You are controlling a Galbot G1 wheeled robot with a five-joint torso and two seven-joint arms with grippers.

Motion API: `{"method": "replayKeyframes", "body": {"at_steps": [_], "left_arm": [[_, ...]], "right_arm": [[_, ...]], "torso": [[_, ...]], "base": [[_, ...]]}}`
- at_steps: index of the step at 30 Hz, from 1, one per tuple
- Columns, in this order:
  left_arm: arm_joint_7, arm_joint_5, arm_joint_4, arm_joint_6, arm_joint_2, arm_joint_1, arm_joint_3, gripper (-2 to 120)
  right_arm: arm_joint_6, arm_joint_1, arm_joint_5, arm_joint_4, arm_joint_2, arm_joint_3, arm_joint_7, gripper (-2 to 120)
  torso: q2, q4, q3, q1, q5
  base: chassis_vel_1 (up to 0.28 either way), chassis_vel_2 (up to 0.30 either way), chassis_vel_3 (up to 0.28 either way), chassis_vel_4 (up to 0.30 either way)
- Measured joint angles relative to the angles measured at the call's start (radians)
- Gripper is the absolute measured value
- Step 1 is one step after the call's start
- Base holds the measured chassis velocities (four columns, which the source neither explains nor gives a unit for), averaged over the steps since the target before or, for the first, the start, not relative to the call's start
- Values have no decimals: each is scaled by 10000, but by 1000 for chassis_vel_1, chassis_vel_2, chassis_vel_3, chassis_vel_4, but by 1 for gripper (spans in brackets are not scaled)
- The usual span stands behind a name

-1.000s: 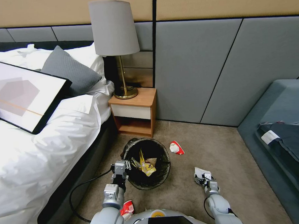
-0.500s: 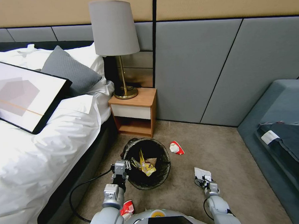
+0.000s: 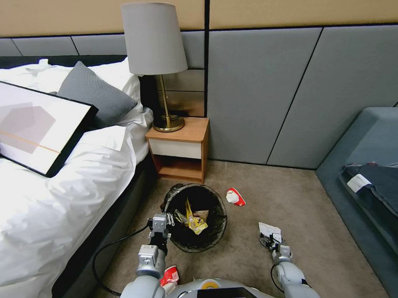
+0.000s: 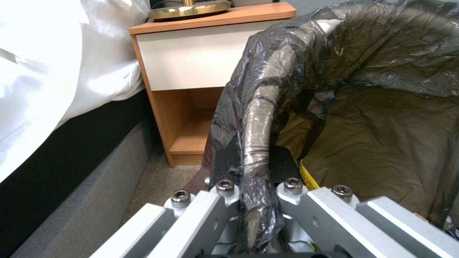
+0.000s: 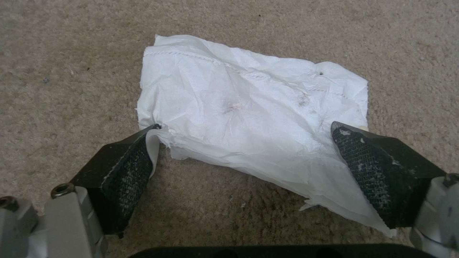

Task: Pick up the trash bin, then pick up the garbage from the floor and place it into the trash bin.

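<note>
Right gripper lower, astride tissue

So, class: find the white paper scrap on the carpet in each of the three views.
Head view: white paper scrap lies right of the trash bin, just beyond the right gripper.
Right wrist view: scrap between the open fingers.
Left wrist view: not visible.
Shared landmark: carpet.
</note>
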Motion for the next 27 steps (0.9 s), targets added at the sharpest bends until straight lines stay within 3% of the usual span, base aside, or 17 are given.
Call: {"method": "replayKeyframes", "body": {"at_steps": [8,17,27], "left_arm": [[0,0,0,0,0,0,0,1],[0,0,0,0,0,0,0,1],[0,0,0,0,0,0,0,1]], "right_arm": [[-1,-303,-37,521,2,24,40,84],[-77,-668,-62,1200,117,29,137,61],[-41,-805,-189,1455,273,19,146,24]], "torso": [[-4,5,3,2,17],[-6,-6,5,3,7],[-6,-5,4,3,1]], "base": [[0,0,0,0],[0,0,0,0],[0,0,0,0]]}}
